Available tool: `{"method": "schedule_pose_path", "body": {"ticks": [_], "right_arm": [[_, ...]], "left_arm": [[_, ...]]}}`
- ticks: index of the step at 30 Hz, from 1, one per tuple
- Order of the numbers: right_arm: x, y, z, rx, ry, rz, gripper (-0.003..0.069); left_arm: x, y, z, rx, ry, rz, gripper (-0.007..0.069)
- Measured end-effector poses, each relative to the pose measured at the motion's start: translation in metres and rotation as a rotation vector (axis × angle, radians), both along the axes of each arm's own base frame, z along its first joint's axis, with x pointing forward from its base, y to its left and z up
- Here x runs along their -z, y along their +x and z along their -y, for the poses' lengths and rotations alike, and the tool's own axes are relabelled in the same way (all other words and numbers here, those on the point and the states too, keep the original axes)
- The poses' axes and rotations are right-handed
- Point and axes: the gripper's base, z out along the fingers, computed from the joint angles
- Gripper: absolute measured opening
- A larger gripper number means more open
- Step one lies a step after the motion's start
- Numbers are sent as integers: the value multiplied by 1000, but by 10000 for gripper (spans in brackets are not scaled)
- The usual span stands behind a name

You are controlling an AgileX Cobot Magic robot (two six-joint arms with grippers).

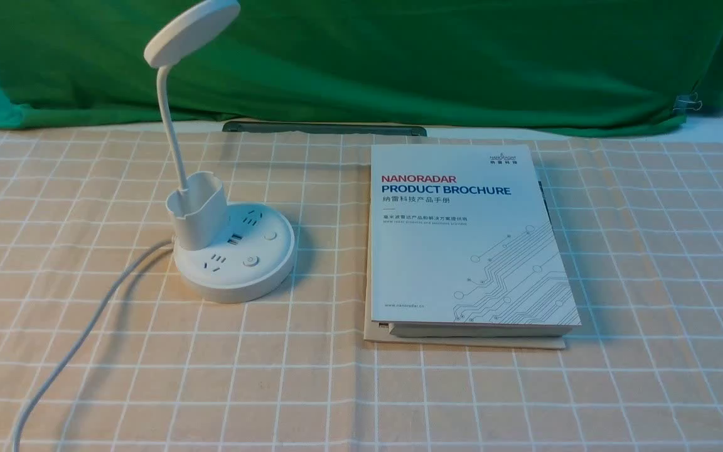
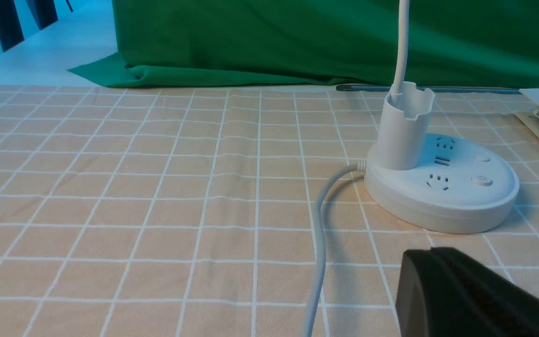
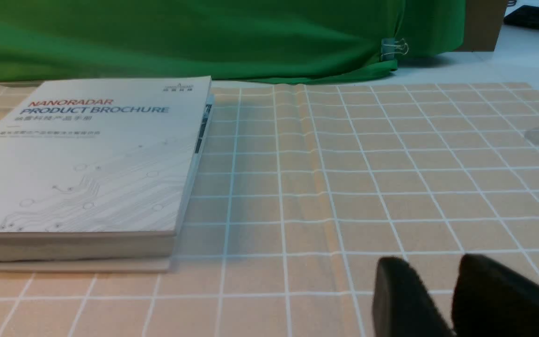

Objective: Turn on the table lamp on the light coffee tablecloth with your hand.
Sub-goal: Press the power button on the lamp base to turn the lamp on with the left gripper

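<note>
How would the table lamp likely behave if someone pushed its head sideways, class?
The table lamp would probably flex first, since its neck is thin and curved. Its wide, round base lies flat, so tipping seems less likely under a gentle push. A harder one might slide it, as nothing visible clamps it down.

Lamp head (image 1: 192,32) cropped at front view's top; right claw (image 3: 442,285) blurred.

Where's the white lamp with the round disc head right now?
In the front view, the white disc-headed lamp stands on the robot's left side of the beige, white-gridded tablecloth, left of the stacked books topped by a white brochure.
</note>
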Motion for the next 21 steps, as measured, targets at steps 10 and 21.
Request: {"method": "schedule_pose_path", "body": {"ticks": [10, 21], "right_arm": [[0, 0, 0, 0, 2, 0, 238], [0, 0, 0, 0, 2, 0, 238]], "left_arm": [[0, 0, 0, 0, 0, 0, 1], [0, 0, 0, -1, 1, 2, 1]]}}
